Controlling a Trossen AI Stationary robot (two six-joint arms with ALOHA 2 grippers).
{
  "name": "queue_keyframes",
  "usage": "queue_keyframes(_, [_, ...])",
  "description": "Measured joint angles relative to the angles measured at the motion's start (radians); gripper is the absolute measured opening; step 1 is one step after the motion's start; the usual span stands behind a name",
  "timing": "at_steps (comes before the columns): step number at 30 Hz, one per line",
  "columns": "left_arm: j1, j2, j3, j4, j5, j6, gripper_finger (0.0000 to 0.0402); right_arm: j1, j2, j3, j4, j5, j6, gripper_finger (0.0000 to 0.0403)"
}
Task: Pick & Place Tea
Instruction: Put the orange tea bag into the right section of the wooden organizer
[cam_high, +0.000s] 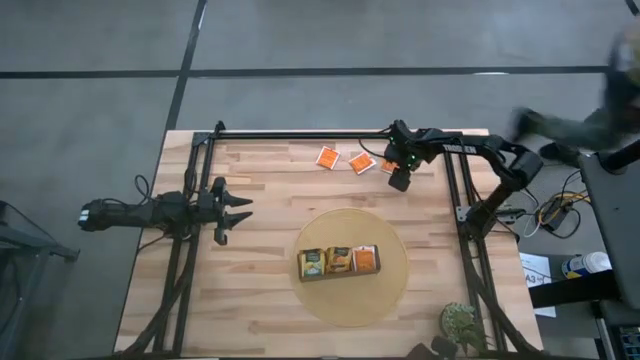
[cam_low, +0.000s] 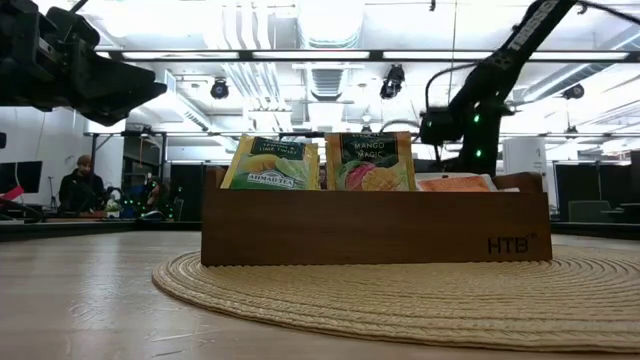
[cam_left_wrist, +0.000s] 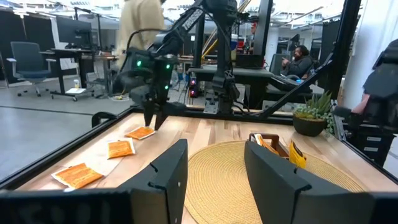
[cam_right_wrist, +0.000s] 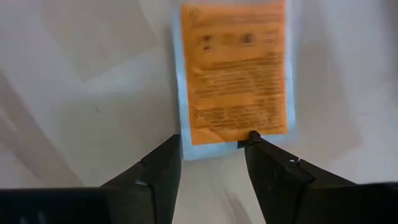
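Three bright orange tea sachets lie flat on the table near its far edge (cam_high: 327, 157) (cam_high: 360, 162); the third one (cam_right_wrist: 235, 74) is under my right gripper. My right gripper (cam_right_wrist: 214, 140) points down over it, open. Its fingertips stand just above one short edge of the sachet; seen in the left wrist view, the right gripper (cam_left_wrist: 154, 121) hovers close over that sachet (cam_left_wrist: 140, 132). The brown wooden tray (cam_high: 340, 274) stands on a round woven mat (cam_high: 390, 290) and holds upright sachets of three kinds. My left gripper (cam_high: 245, 208) waits open at the table's left.
A black frame rail (cam_high: 300, 135) runs along the far edge, close behind the loose sachets. A small potted plant (cam_high: 458, 320) stands at the near right corner. A person (cam_high: 600, 120) is beyond the table's right side. Bare wood lies between the mat and the sachets.
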Motion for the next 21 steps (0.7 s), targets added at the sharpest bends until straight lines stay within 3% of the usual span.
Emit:
queue_keyframes(7, [0.0,0.0,0.0,0.0,0.0,0.0,0.0153,-0.019,0.133,0.047,-0.036,-0.017,0.03,0.0163])
queue_keyframes(10, [0.0,0.0,0.0,0.0,0.0,0.0,0.0153,-0.015,0.141,0.07,-0.06,-0.015,0.039,0.0127])
queue_keyframes(15, [0.0,0.0,0.0,0.0,0.0,0.0,0.0153,-0.013,0.116,0.098,-0.113,-0.02,0.062,0.0026])
queue_keyframes(21, [0.0,0.0,0.0,-0.001,0.0,0.0,0.0153,0.027,0.05,0.101,-0.16,0.011,0.072,0.0009])
